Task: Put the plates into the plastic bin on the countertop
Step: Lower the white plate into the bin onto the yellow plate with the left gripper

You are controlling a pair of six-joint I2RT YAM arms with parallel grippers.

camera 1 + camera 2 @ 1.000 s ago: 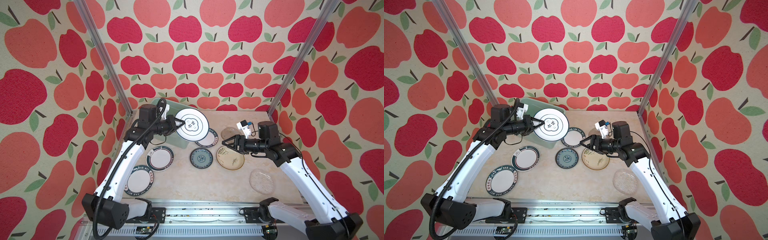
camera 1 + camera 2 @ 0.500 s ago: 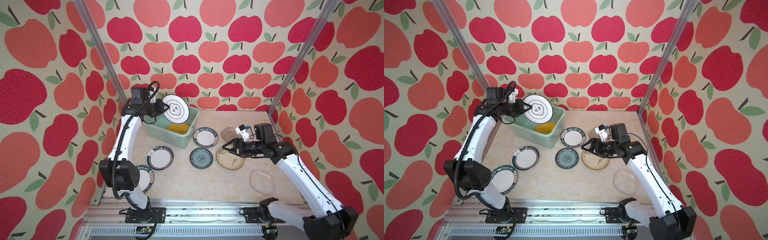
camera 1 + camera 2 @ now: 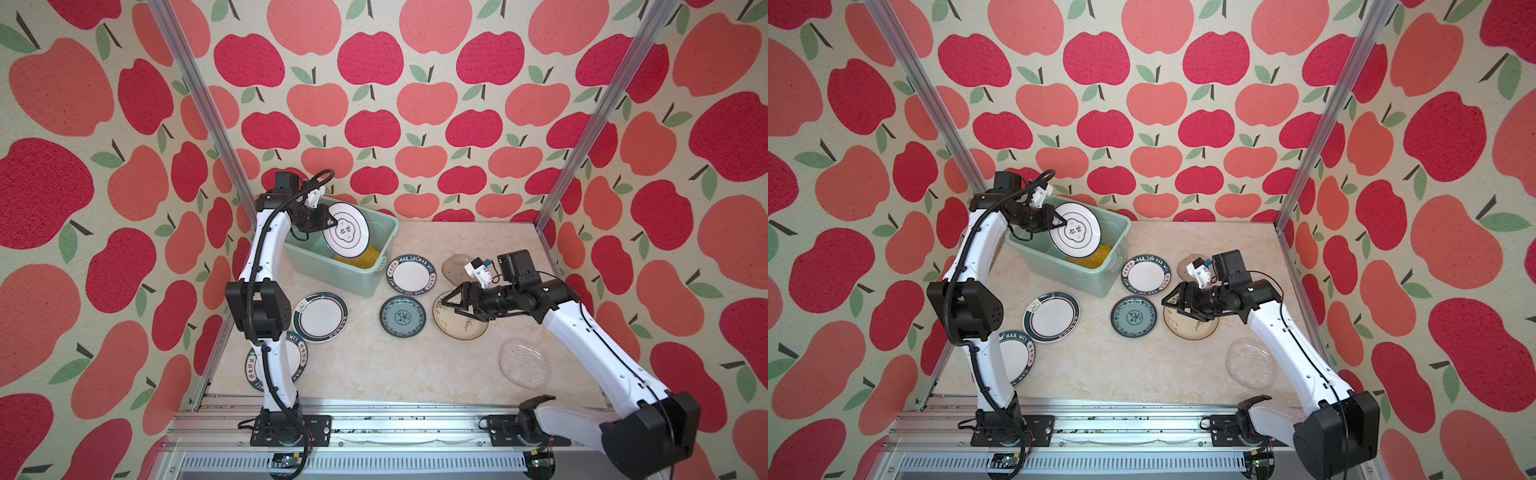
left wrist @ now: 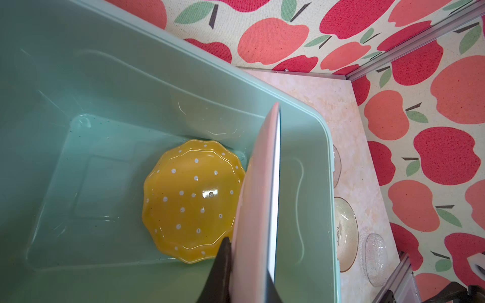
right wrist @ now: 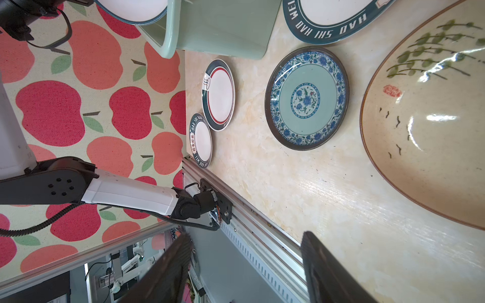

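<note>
My left gripper (image 3: 330, 222), at the upper left of both top views, has its jaws closed narrowly on the rim of a round white plate with a thin dark rim and dark lettering in its middle (image 3: 345, 229). I hold this plate steeply tilted over the opening of the pale mint-green rectangular plastic bin (image 3: 332, 274). In the left wrist view it shows edge-on (image 4: 262, 196), with one black finger (image 4: 223, 262) pressed on its underside. A yellow scalloped plate with white dots (image 4: 191, 202) lies flat on the bin's floor; whether the held plate touches it, I cannot tell. My right gripper (image 3: 451, 305), right of centre, has its jaws wide apart and holds nothing; it hangs over the left edge of a cream round plate with a bamboo drawing (image 3: 461, 328). On the beige marble-patterned countertop (image 3: 374, 365) lie also a teal patterned plate (image 3: 402, 316) just beside the cream one, a white plate with a dark lettered rim (image 3: 410, 275) near the bin's right corner, a white plate with a green rim (image 3: 320, 316) below the bin, and a clear glass plate (image 3: 523, 363) at the lower right.
</note>
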